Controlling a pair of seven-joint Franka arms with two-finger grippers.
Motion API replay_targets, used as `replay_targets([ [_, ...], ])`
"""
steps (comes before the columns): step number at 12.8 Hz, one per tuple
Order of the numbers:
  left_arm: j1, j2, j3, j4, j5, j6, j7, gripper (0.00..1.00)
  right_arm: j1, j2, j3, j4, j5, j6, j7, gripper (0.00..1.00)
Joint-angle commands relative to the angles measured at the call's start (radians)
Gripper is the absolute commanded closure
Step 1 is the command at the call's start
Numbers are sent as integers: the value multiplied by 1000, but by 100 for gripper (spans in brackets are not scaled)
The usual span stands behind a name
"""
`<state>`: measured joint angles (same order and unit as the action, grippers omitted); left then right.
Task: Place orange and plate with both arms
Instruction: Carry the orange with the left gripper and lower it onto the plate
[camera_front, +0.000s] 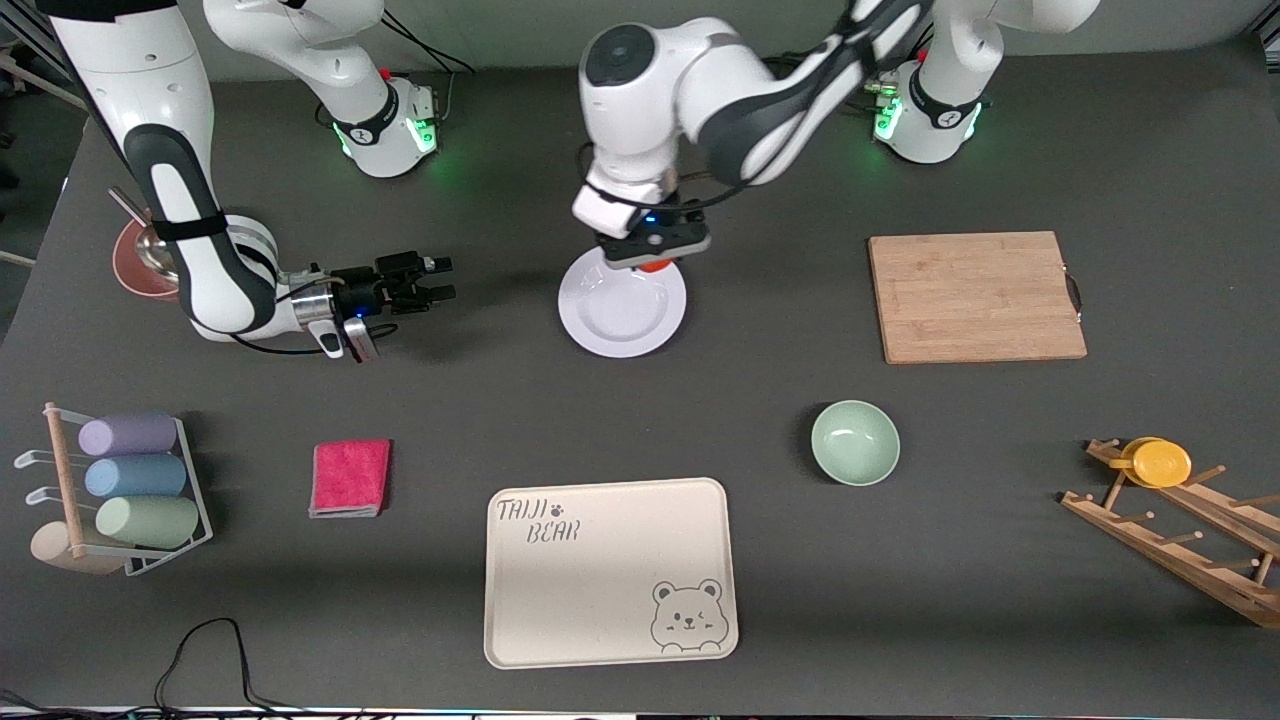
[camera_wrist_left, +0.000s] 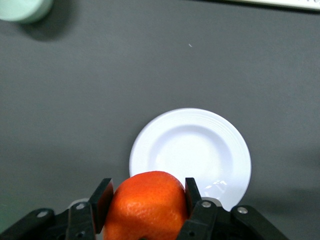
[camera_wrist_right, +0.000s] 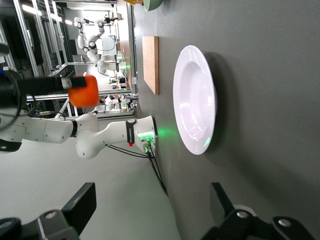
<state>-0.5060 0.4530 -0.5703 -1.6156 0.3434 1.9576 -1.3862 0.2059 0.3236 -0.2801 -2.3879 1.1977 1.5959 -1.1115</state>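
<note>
Judging from here, you have the orange (camera_wrist_left: 145, 202) pinched in the left gripper (camera_wrist_left: 146, 200) above the plate (camera_front: 622, 303) rim, not yet set down, while the right gripper (camera_front: 418, 281) waits beside the plate, fingers spread wide

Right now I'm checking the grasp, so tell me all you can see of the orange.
The orange is small, round and bright, its skin finely dimpled and a little glossy. The left pincer holds it between both black fingers, up in the air over the rim of the white plate. Nothing else touches it.
</note>
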Motion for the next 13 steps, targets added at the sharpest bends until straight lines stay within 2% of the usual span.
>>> replay_targets([
  [1, -92, 125, 18, 92, 81, 21, -120, 42, 10, 35, -5, 1, 48, 9, -31, 0],
  [5, -111, 248, 26, 88, 195, 142, -198, 42, 49, 92, -4, 10, 137, 33, -30, 0],
  [7, -112, 279, 39, 83, 200, 181, -205, 42, 49, 106, -2, 10, 149, 84, -30, 0],
  [13, -118, 354, 69, 74, 227, 248, -206, 42, 75, 143, -2, 12, 212, 102, -74, 0],
])
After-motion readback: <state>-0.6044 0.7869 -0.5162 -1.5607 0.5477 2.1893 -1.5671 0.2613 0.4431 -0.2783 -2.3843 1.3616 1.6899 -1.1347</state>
